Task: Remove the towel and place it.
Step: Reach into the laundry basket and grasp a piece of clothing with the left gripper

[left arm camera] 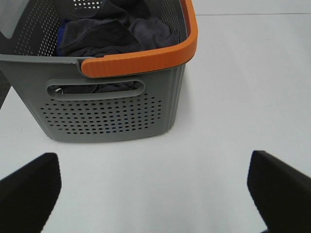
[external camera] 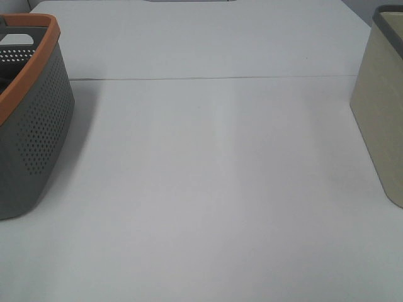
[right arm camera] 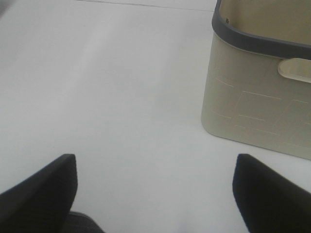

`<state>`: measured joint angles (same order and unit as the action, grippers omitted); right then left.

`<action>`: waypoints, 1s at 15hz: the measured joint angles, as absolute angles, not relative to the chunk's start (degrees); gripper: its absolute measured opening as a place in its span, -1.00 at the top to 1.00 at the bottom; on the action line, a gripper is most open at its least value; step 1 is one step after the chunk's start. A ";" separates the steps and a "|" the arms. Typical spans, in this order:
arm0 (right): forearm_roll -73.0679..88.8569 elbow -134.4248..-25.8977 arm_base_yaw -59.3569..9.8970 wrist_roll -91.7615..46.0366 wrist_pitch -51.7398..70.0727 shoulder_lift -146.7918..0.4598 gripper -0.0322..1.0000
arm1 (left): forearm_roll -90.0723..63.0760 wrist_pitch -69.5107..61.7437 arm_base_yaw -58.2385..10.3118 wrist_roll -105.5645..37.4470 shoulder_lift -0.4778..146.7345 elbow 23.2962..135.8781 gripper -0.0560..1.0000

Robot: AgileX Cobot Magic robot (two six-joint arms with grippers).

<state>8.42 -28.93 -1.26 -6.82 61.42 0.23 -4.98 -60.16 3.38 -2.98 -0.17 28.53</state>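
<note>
Left wrist: towel (left arm camera: pixel 112 31) lies in basket (left arm camera: pixel 141 62) beyond end effector (left arm camera: pixel 153 170).

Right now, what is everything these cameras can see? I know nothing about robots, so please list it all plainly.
grey basket: one, grey perforated plastic with an orange rim, at the left edge of the table
towel: one, dark charcoal-purple, crumpled inside the grey basket
beige basket: one, beige with a dark grey rim, at the right edge of the table; contents not visible
table: one, white, under both baskets
left pincer: one, black fingers, open and holding nothing, facing the grey basket
right pincer: one, black fingers, open and holding nothing, near the beige basket
</note>
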 joint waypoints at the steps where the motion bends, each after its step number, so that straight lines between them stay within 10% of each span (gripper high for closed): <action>1: 8.42 -28.93 -1.26 -6.82 61.42 0.23 -0.56 | -4.98 -60.16 3.38 -2.98 -0.17 28.53 -0.97; 15: 8.42 -28.93 -1.26 -6.82 61.42 0.23 -0.56 | -4.98 -60.16 3.38 -2.98 -0.17 28.53 -0.97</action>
